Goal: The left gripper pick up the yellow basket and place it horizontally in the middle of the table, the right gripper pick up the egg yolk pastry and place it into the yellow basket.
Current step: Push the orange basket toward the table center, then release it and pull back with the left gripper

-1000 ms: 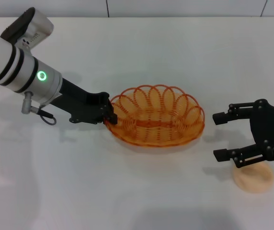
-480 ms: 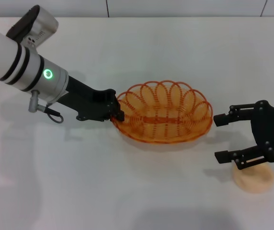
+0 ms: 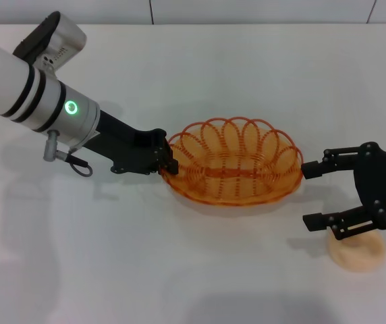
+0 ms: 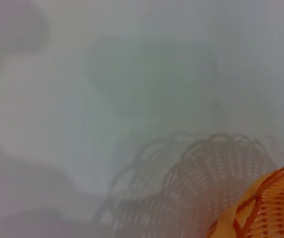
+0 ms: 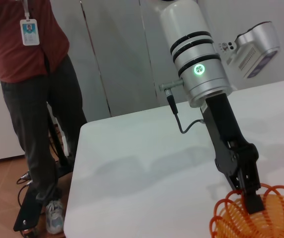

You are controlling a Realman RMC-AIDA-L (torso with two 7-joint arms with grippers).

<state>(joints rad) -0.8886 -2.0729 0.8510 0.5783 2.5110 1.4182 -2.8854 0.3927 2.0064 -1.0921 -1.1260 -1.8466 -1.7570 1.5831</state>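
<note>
The yellow basket point(image 3: 233, 170), an oval of orange-yellow wire loops, lies lengthwise near the middle of the white table point(image 3: 179, 270). My left gripper point(image 3: 168, 162) is shut on the basket's left rim. The left wrist view shows a corner of the basket point(image 4: 268, 210) and its shadow on the table. In the right wrist view the left gripper point(image 5: 253, 201) clamps the basket rim point(image 5: 251, 220). My right gripper point(image 3: 312, 194) is open at the right, just right of the basket and above-left of the egg yolk pastry point(image 3: 357, 252), which lies on the table.
A person point(image 5: 33, 99) in a red shirt stands beside the table's left edge in the right wrist view. A seam of the back wall point(image 3: 151, 11) runs above the table's far edge.
My left gripper has carried the basket rightward, toward the right gripper. The right gripper and the pastry have stayed in place.
</note>
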